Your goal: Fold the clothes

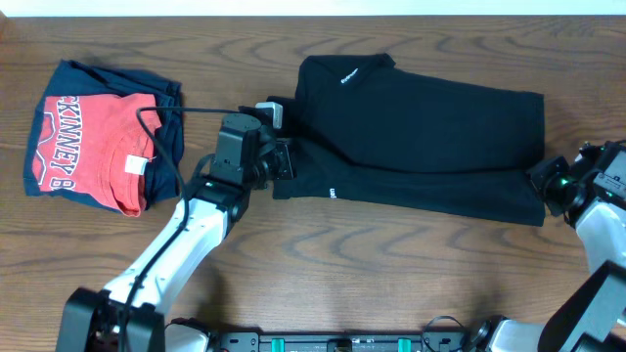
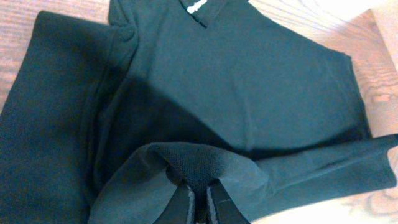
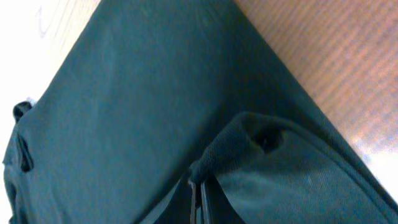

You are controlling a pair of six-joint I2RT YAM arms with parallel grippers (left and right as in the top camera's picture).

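The left gripper (image 2: 200, 202) and right gripper (image 3: 196, 193) each clamp an end of the shirt (image 1: 421, 137); uneven pulling might slip it free, skewing the fold.

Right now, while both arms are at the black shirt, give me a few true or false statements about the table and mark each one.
1. The left gripper is shut on a fold of the black shirt. True.
2. The red T-shirt lies on top of the black shirt. False: it lies on the navy garment, apart from the black shirt.
3. The right gripper hangs open over bare wood. False: it is shut on the black shirt's fabric at the far end from the left gripper.
4. The white lettering at the black shirt's neck faces up. True.
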